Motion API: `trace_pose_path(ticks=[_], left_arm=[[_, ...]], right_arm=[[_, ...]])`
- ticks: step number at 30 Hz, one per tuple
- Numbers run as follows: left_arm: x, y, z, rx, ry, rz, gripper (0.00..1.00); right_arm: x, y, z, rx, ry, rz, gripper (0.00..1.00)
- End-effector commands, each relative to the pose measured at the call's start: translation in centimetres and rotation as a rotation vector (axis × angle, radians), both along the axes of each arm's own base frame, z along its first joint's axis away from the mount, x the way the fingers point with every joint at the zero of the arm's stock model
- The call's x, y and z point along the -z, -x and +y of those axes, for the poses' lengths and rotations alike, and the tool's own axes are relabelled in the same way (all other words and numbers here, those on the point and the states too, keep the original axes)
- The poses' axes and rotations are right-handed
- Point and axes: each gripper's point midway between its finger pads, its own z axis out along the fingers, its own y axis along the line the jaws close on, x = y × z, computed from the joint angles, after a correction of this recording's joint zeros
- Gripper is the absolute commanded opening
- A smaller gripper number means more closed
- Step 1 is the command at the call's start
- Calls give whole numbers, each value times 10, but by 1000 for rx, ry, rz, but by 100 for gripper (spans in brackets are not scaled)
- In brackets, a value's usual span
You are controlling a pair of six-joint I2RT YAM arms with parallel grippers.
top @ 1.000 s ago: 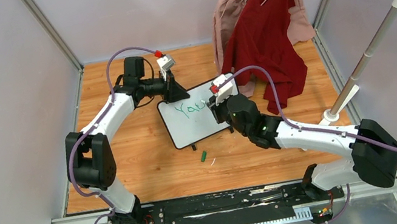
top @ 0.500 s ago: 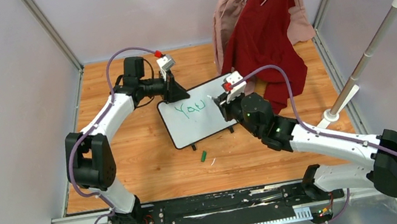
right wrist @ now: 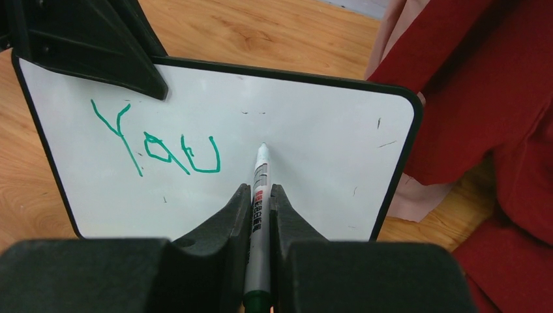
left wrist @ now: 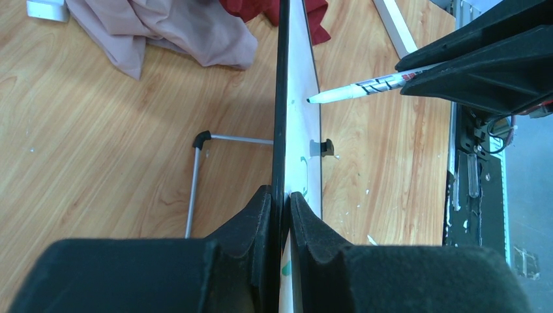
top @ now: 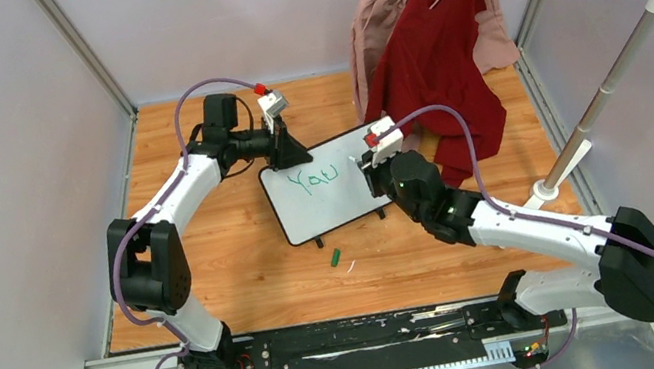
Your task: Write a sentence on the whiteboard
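The whiteboard (top: 332, 206) stands tilted on the wooden table, with "You" in green lettering (top: 314, 179) on it. The lettering also shows in the right wrist view (right wrist: 156, 147). My left gripper (top: 289, 155) is shut on the board's upper left edge, seen edge-on in the left wrist view (left wrist: 282, 195). My right gripper (top: 372, 171) is shut on a grey marker (right wrist: 261, 166). The marker's tip is at the board (right wrist: 326, 130), just right of "You"; I cannot tell if it touches. The marker also shows in the left wrist view (left wrist: 365, 87).
A green marker cap (top: 337, 257) lies on the table in front of the board. A red garment (top: 432, 54) and a pink one (top: 371, 24) hang from a rack (top: 608, 74) at the back right, reaching down behind the board. The board's wire stand (left wrist: 195, 176) props it.
My right gripper with the marker has moved right, off the end of "You", to the blank part of the board. The right arm has shifted a little to the right. The left arm has not moved.
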Motion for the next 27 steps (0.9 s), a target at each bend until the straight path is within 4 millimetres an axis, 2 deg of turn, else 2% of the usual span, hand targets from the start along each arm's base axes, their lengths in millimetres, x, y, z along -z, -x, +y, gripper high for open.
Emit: trace_pose_path(ticks=[1,10,17,27], left_arm=[[6,-6,4,-29,-29,-45,1],[4,-5,4,-28,-25,-47,1],[4,-5,4,-30,-24,-47,1],[2,-6,4,-31,-24,-52,1]], right_arm=[[-11,-11,-8,69,-29,-19,0],[-8,-15,3,45,-26,-6,0],[5,-7,11,-20,-11,35,0],[26,1,4,-23,26,89,0]])
